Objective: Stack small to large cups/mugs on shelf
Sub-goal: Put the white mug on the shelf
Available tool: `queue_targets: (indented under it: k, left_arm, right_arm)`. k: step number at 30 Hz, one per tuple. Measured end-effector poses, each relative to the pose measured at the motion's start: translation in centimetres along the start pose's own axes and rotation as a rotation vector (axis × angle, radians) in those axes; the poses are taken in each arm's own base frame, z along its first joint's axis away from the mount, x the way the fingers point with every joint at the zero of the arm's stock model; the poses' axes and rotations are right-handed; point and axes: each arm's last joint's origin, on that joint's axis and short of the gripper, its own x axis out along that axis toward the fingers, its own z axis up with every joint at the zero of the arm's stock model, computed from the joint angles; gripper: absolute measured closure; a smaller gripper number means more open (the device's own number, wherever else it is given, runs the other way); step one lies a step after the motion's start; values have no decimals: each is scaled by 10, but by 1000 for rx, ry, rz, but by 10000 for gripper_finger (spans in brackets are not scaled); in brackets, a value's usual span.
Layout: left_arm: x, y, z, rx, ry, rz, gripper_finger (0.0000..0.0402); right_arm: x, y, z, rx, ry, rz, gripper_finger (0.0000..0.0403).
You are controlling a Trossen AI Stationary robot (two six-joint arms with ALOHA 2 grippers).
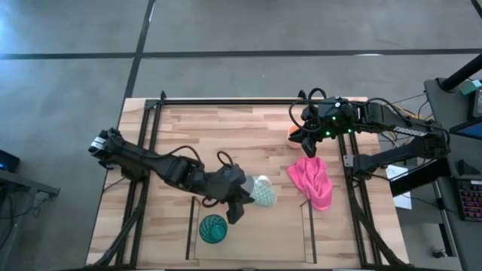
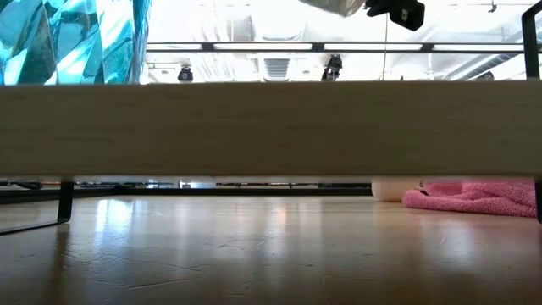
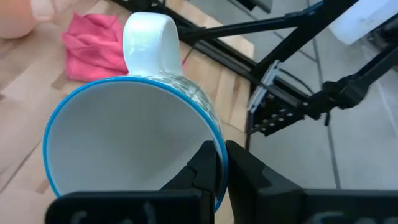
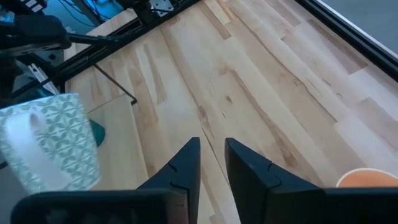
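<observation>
Above the shelf (image 1: 248,229), your left gripper (image 1: 239,207) pinched the white mug (image 1: 262,191) by its rim, one finger inside and one outside. Only the left wrist view showed that clamp; the high view showed the tumbler (image 1: 213,229) standing on the shelf, beside the mug. The left arm reached in across the table. Your right gripper (image 1: 305,139) hovered far from the shelf, fingers nearly together and empty, beside the orange mug (image 1: 291,131) and the pink cloth (image 1: 312,179).

My left gripper (image 1: 242,197) reaches toward the table's middle, fingers pinched on a white mug (image 3: 134,134) rim. My right gripper (image 4: 211,163) hovers farther back, fingers nearly closed, empty.
</observation>
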Motion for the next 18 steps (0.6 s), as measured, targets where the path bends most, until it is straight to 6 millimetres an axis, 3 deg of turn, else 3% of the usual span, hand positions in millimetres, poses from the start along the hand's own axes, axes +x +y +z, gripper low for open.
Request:
queue_targets:
  k: [4,9,18]
  left_arm:
    - [2,-2,-3,6,9,0,398]
    - [15,-1,-11,19,67,-3,398]
    - [27,0,-18,23,117,-11,398]
  right_arm:
    - [0,1,0,-7,10,23,333]
    - [0,6,-3,-34,72,174,331]
    - [2,34,-17,-95,149,344,330]
